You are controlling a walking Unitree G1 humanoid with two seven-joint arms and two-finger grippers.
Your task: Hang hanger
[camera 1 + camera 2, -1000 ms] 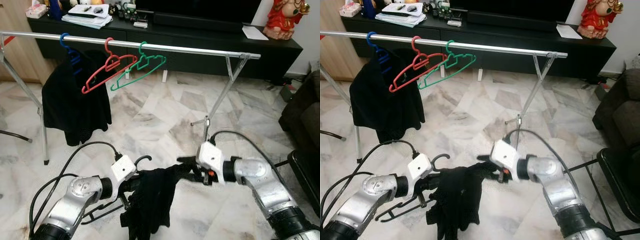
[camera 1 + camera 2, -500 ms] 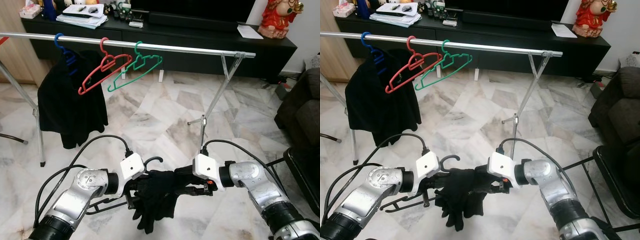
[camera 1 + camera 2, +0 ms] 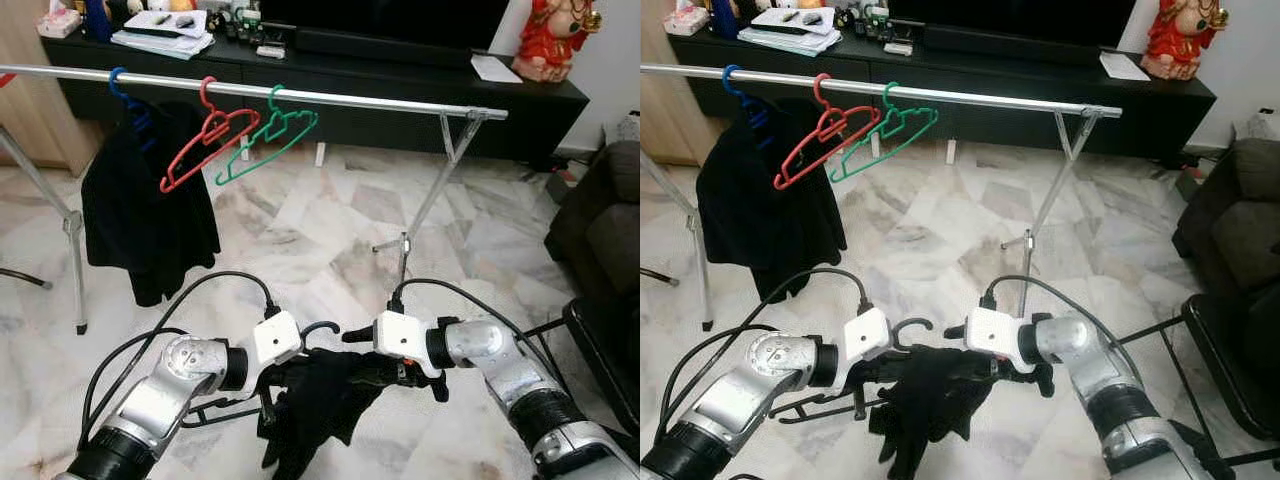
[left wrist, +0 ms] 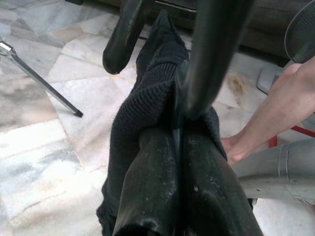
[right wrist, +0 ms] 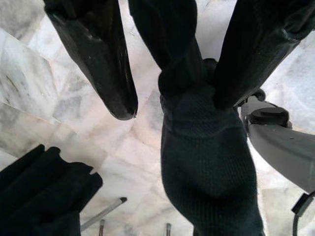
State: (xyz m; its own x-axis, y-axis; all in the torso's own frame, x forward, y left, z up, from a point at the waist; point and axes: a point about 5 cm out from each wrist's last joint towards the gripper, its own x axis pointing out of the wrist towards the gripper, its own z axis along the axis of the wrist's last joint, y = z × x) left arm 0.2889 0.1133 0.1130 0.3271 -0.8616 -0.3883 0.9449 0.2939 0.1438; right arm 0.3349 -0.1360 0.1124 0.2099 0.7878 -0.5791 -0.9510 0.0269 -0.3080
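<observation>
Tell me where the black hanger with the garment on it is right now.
The black hanger, draped in a black knit garment, sits low in the eye views between the left claw and right claw, below the clothes rail.

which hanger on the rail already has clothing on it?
The blue plastic hanger, leftmost on the silver metal rail: a black garment hangs from it. The red plastic hanger and green plastic hanger beside it are bare.

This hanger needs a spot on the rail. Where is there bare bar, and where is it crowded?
The rail is bare from the green hanger to the right-hand leg. The other end is crowded: blue hanger with black garment, then red hanger against the green one.
</observation>
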